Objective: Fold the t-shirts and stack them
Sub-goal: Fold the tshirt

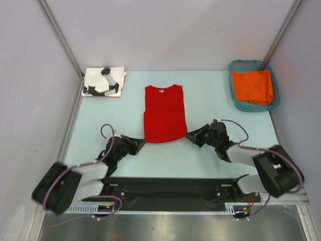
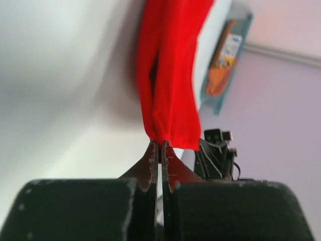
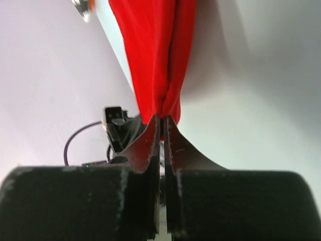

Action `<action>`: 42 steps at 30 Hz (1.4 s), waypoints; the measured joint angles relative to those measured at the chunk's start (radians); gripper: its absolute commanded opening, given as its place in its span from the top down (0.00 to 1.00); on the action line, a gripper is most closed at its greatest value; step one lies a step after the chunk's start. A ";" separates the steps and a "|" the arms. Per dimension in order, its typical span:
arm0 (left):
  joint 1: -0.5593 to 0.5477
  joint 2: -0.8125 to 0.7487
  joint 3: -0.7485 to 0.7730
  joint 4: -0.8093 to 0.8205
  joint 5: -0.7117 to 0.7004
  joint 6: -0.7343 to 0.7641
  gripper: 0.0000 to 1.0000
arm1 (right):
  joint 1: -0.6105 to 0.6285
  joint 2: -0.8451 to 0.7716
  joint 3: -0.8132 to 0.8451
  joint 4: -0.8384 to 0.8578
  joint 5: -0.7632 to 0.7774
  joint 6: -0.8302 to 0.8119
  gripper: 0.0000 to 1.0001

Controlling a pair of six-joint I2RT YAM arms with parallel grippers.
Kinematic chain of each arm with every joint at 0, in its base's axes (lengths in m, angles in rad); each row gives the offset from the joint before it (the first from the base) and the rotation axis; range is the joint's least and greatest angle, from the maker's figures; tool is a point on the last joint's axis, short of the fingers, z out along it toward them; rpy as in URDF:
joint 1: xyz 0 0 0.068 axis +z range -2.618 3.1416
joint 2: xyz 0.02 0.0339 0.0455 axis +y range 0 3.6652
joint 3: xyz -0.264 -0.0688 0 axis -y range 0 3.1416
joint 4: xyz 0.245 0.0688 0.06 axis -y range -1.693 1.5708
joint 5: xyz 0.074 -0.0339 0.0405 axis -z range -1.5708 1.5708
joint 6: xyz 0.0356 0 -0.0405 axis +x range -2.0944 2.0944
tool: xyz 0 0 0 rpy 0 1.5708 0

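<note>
The red t-shirt point(image 1: 164, 113) is mid-table, its near end held up off the table by both grippers, sleeves folded in, collar away from me. My left gripper point(image 1: 141, 143) is shut on its near left hem corner; the left wrist view shows the jaws point(image 2: 159, 144) pinching red cloth point(image 2: 170, 75). My right gripper point(image 1: 190, 135) is shut on the near right hem corner; the right wrist view shows the jaws point(image 3: 161, 118) pinching red cloth point(image 3: 155, 60). The white t-shirt with black shapes point(image 1: 104, 82) lies folded at the far left corner.
A teal basket point(image 1: 234, 85) holding an orange cloth point(image 1: 253, 85) stands at the far right; it also shows in the left wrist view point(image 2: 246, 30). Grey walls enclose the table on three sides.
</note>
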 measured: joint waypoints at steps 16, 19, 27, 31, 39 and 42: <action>-0.186 -1.099 -0.054 -0.856 -0.091 -0.030 1.00 | 0.308 -0.851 -0.185 -0.583 0.184 0.117 1.00; -0.202 -1.032 -0.004 -0.933 -0.105 -0.018 0.99 | 0.325 -0.865 -0.172 -0.653 0.202 0.118 1.00; -0.195 -0.626 0.282 -0.908 -0.144 0.114 1.00 | -0.008 -0.578 0.070 -0.642 -0.003 -0.051 1.00; -0.087 -0.401 0.377 -0.744 -0.093 0.165 1.00 | -0.171 -0.297 0.253 -0.581 -0.175 -0.158 1.00; 0.146 0.036 0.583 -0.579 0.055 0.248 1.00 | -0.234 0.193 0.642 -0.510 -0.380 -0.288 1.00; 0.186 0.185 0.686 -0.539 0.101 0.270 1.00 | -0.252 0.304 0.746 -0.496 -0.409 -0.302 1.00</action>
